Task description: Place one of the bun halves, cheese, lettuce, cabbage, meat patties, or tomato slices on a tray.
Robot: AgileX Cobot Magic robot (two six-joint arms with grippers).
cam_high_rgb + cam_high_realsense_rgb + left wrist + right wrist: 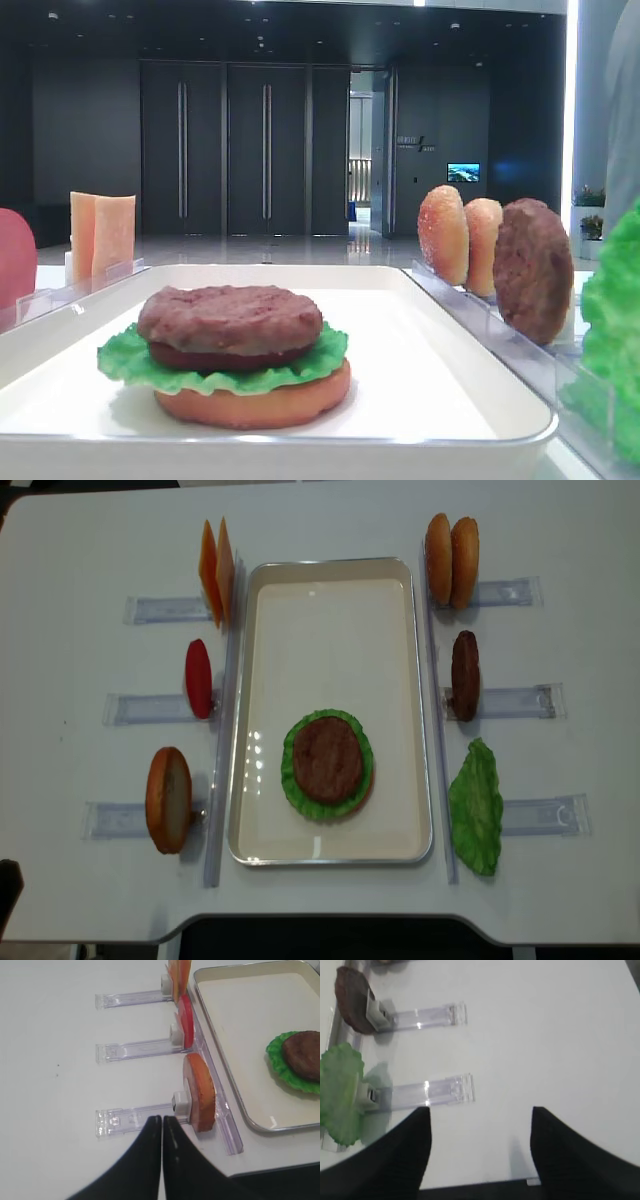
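The white tray (330, 620) lies mid-table and holds a stack: a bun half (255, 400), lettuce (290, 770) and a meat patty (326, 757) on top. In racks to its left stand cheese slices (217, 568), a tomato slice (198, 678) and a bun half (168, 800). To its right stand two bun halves (451, 560), a patty (465, 675) and a lettuce leaf (476, 808). My left gripper (162, 1119) is shut and empty, high above the table. My right gripper (480, 1110) is open over bare table, right of the lettuce (340, 1092).
Clear plastic racks (432, 1091) stick out from both long sides of the tray. The table's front edge (330, 917) runs close behind both grippers. A dark room with doors fills the background in the high exterior view.
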